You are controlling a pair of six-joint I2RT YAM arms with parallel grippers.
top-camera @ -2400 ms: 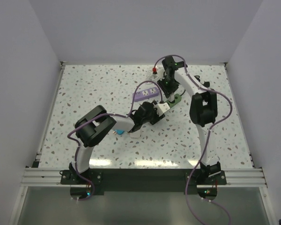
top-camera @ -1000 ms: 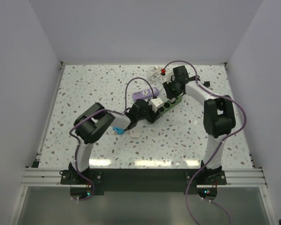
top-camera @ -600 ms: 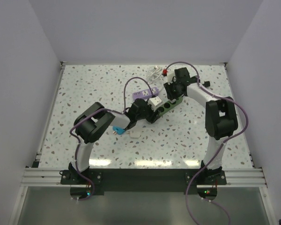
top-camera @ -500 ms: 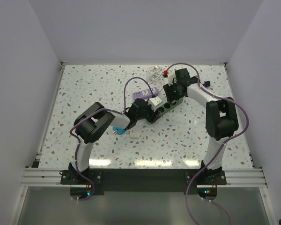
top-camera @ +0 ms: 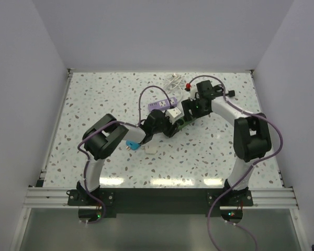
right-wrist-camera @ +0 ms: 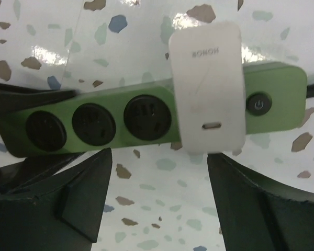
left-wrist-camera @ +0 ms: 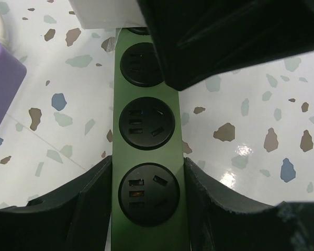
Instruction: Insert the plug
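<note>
The white rectangular plastic plug block (right-wrist-camera: 209, 94) sits on the long green plastic power strip (right-wrist-camera: 119, 125), over the socket right beside the strip's round black power button (right-wrist-camera: 257, 104). The insertion itself therefore looks done, and the step in hand reads as releasing and checking. The right hand (right-wrist-camera: 159, 157) hangs directly above the strip with its fingers well apart. One finger is on each side of the plug and neither touches it. The left hand (left-wrist-camera: 149, 193) is clamped on the strip's opposite end from the button, its two dark fingers pressed against the strip's long sides to steady it on the speckled white table (left-wrist-camera: 261, 115). From above I cannot tell whether the pins are fully home, as the block hides that socket. The next move likely calls for the right hand to rise straight off the strip without brushing the block, or to press down squarely on it first if it is not seated. The left hand should hold firm meanwhile. The plug's lettered face points up, away from the strip, with its pins presumably down into the strip. Its long axis runs across the strip's own, overhanging both long edges. Three black round sockets (right-wrist-camera: 147, 116) lie bare along the strip between the plug and the left hand's end.
</note>
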